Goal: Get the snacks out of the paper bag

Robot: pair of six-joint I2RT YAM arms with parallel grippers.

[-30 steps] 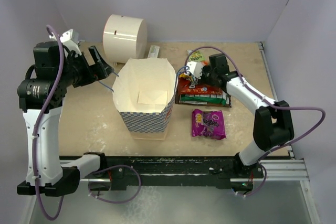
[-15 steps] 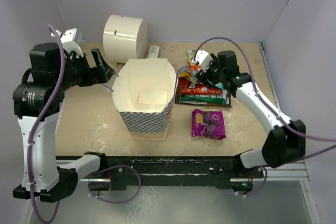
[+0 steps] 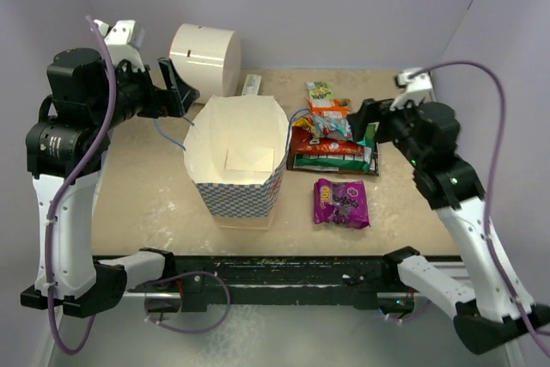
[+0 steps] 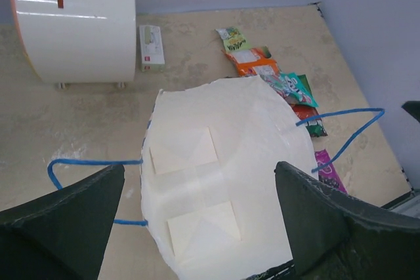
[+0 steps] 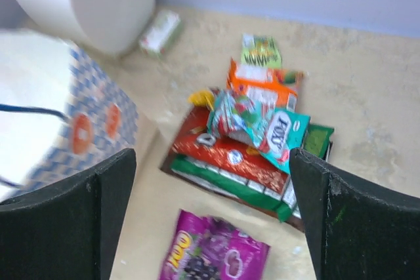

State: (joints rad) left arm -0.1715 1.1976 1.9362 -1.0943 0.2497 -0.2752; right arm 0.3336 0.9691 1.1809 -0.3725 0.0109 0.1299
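You have the bag (image 3: 239,197) standing upright at mid-table with its mouth open. It is blue-and-white check outside, with cream lining and a creased base showing within. Thin blue cord handles (image 4: 344,126) stick out at either side.

The snacks (image 3: 331,145) lie on the table just right of the bag. Red-orange, green and brown packets are stacked flat, with a teal packet (image 5: 282,132) and an orange one (image 5: 262,83) overlapping on top. A purple packet (image 3: 342,203) lies apart, nearer the arm bases.

Your left gripper (image 4: 200,172) hovers off the bag's back-left edge, jaws spread, holding nothing. Your right gripper (image 5: 211,162) hangs above the pile's right side, jaws spread wide, empty.
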